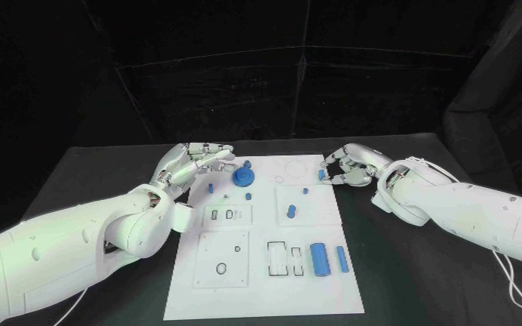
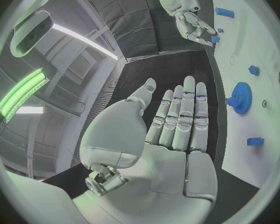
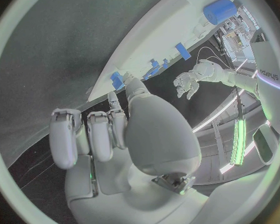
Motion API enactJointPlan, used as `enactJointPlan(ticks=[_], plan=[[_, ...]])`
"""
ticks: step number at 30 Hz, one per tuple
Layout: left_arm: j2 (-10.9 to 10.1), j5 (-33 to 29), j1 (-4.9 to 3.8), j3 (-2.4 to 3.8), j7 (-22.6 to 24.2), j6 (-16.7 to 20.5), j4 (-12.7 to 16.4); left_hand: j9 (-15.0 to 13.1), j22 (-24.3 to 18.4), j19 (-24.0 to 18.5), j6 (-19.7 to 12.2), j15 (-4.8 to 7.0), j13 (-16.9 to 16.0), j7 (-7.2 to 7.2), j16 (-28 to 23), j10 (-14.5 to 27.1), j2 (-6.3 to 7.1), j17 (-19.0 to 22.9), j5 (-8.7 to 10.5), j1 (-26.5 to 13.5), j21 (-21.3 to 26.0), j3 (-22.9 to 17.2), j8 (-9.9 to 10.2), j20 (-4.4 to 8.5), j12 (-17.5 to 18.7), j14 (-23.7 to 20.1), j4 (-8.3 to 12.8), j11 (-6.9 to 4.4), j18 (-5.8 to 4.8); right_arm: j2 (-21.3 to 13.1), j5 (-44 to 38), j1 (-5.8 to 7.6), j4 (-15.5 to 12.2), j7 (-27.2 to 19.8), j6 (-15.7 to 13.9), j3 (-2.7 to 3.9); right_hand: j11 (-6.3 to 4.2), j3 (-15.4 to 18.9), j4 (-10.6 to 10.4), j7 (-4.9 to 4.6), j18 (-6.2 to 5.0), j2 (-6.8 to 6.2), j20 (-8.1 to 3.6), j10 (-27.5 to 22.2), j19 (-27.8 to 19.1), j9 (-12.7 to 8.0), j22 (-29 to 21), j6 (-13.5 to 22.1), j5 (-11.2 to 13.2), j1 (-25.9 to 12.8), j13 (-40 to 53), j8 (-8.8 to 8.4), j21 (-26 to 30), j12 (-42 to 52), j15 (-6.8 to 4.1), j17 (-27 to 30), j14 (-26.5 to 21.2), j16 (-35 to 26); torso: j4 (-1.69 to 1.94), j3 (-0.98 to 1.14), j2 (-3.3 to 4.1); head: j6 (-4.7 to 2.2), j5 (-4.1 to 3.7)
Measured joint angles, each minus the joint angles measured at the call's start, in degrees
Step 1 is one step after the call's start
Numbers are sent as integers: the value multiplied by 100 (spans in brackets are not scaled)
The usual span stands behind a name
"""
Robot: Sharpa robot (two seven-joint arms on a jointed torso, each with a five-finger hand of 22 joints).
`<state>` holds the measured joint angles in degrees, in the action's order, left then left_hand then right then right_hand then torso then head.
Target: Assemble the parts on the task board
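Both hands hover at the task board's [image 1: 261, 296] far end.

On your black table [image 1: 98, 164] lies the white task board [image 1: 266, 254], running lengthwise away from you. At its far left stands a blue gear [image 1: 244, 180], with your left hand [image 1: 199, 161] just beside it, fingers extended, holding nothing. Your right hand [image 1: 350, 166] sits at the far right edge, fingers curled around a small blue part [image 1: 325, 175]. Nearer you, a large blue cylinder [image 1: 320, 259] and a slimmer blue peg [image 1: 342, 259] lie side by side on the board's right.
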<state>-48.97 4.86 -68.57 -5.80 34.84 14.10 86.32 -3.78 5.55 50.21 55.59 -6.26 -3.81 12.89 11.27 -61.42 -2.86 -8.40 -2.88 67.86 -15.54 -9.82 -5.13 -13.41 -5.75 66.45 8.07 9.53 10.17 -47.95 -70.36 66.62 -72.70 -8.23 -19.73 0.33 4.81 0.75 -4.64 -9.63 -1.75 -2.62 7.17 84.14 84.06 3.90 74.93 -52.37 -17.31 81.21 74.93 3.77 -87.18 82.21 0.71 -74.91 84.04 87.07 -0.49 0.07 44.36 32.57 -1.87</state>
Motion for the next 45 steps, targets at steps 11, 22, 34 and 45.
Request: enactJointPlan(ticks=[11, 22, 34, 45], plan=[[7, 0, 1, 0, -1, -9, -11, 0, -12, 0, 0, 0, 0, 0, 0, 0, 0, -7, 0, 0, 0, 0, 0, 0, 0, 0, 0, 0, 0, 111, -3, -2, 69, 9, 61, 0, 0, -113, 113, 27, 0, 177, 0, 0, 0, 35, 0, -307, 313, 65, 1, 105, 0, 32, 0, 0, 0, 0, 0, -1, -3, 22, -2], [8, -1, 2, 0, -2, -14, -20, 0, -11, 0, 0, 0, 0, 0, 0, 0, 0, -6, 0, 0, 0, 0, 0, 0, 0, 0, 0, 0, 0, 164, -21, -5, 103, 35, 141, 1, -33, -176, 176, 71, 0, 206, -21, -10, -21, 45, -1, -465, 335, 83, 8, 171, 0, 32, -43, 0, 0, 0, 0, 2, -5, 37, -2], [9, -1, 2, 0, -5, -20, -31, 0, -11, 0, 0, 0, 0, 0, 0, 0, 0, -5, 0, 0, 0, 0, 0, 0, 0, 0, 0, 0, 0, 169, -66, -12, 129, 102, 162, 2, -99, -330, 238, 122, 0, 346, -67, -16, -19, 44, -1, -642, 453, 96, 22, 195, 0, 82, -84, 0, -1, 0, -5, 8, -5, 62, -6], [2, -1, 2, 0, -8, -25, -40, 0, -10, 0, 0, 0, 0, 0, -23, 0, -22, -5, 0, 22, 0, -17, 0, 0, 0, 0, 17, 0, 0, 143, -90, -12, 15, 203, -44, 2, -176, -649, 331, 197, 0, 541, -128, -32, -1, 35, -2, -831, 802, 141, 14, 291, -25, 146, -156, 0, -10, 24, -5, 11, -9, 85, 8]])
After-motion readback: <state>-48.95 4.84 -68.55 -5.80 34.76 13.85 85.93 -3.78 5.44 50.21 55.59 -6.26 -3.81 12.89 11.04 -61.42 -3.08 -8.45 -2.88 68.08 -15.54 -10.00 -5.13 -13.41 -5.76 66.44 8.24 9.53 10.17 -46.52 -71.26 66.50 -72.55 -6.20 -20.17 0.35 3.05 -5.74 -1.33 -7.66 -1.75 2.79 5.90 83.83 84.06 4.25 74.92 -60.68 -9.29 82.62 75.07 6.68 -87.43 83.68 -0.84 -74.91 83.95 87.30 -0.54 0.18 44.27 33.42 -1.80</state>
